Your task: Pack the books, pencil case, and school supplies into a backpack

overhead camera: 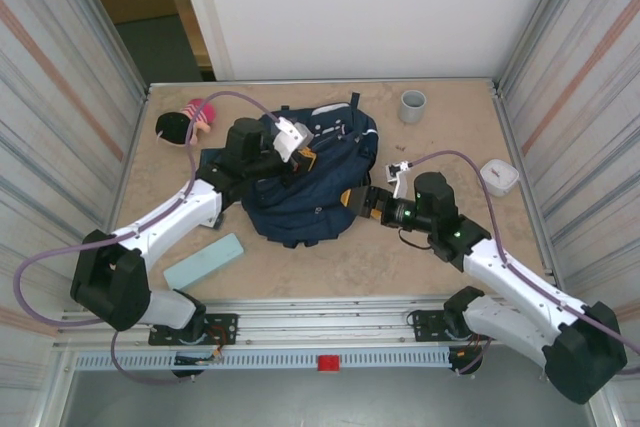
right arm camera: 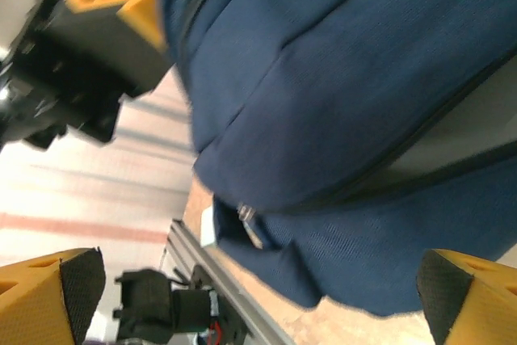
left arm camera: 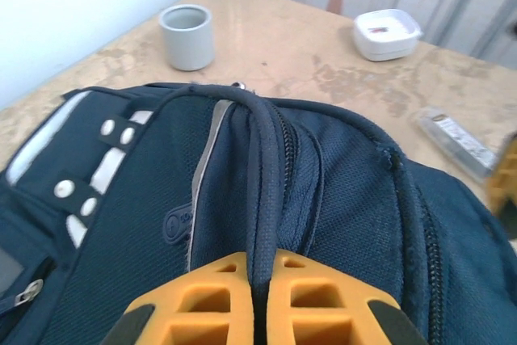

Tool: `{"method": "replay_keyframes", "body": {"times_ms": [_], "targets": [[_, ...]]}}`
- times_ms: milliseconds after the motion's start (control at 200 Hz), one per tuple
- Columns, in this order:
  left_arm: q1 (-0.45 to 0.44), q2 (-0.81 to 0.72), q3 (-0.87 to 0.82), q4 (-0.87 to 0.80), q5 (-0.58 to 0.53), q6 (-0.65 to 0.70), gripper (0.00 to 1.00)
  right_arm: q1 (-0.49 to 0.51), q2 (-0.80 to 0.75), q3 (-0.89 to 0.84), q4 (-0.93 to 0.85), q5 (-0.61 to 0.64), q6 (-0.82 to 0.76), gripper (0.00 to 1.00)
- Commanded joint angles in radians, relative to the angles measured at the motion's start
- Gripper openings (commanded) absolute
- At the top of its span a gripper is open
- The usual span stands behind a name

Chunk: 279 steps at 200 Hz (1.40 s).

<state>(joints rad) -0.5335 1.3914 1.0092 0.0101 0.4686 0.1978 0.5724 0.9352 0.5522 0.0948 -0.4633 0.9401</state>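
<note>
Hardly underway: grips edge of backpack's opening with left gripper (left arm camera: 260,284), holds right gripper (right arm camera: 258,284) wide open at three o'clock, leaves pencil case (overhead camera: 204,260) outside.

Left wrist view: left end effector (left arm camera: 260,276) fingers (left arm camera: 323,309) clipped by the bottom edge. The edge of the backpack's opening drops between them and is lost there. Backpack runs off the left, right and bottom edges. Small flat white piece (left arm camera: 456,139) on the counter (left arm camera: 323,62): blurred, print unreadable. Orange shape (left arm camera: 507,179) cut by the right edge, possibly the other arm's finger.

Right wrist view: right end effector (right arm camera: 258,296) pads (right arm camera: 81,284) clipped at both lower corners. Backpack soft-focus, cut by top and right edges.

Top view: left arm (overhead camera: 190,212) covers the backpack's upper left. Pink-and-black object (overhead camera: 185,122) looks like a doll.
</note>
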Motion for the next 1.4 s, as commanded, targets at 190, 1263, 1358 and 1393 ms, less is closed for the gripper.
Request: {"method": "replay_keyframes", "body": {"times_ms": [190, 1263, 1358, 1393], "targets": [[-0.003, -0.078, 0.01, 0.054, 0.199, -0.005, 0.0, 0.004, 0.148, 0.018, 0.225, 0.027, 0.191, 0.97], [-0.565, -0.322, -0.106, -0.596, -0.781, -0.949, 0.45, 0.137, 0.276, 0.174, 0.372, 0.076, 0.151, 0.07], [-0.564, -0.295, -0.085, -0.607, -0.825, -0.932, 0.45, 0.149, 0.275, 0.181, 0.361, 0.081, 0.141, 0.07], [-0.565, -0.285, -0.078, -0.617, -0.843, -0.931, 0.44, 0.154, 0.274, 0.182, 0.359, 0.083, 0.14, 0.07]]}}
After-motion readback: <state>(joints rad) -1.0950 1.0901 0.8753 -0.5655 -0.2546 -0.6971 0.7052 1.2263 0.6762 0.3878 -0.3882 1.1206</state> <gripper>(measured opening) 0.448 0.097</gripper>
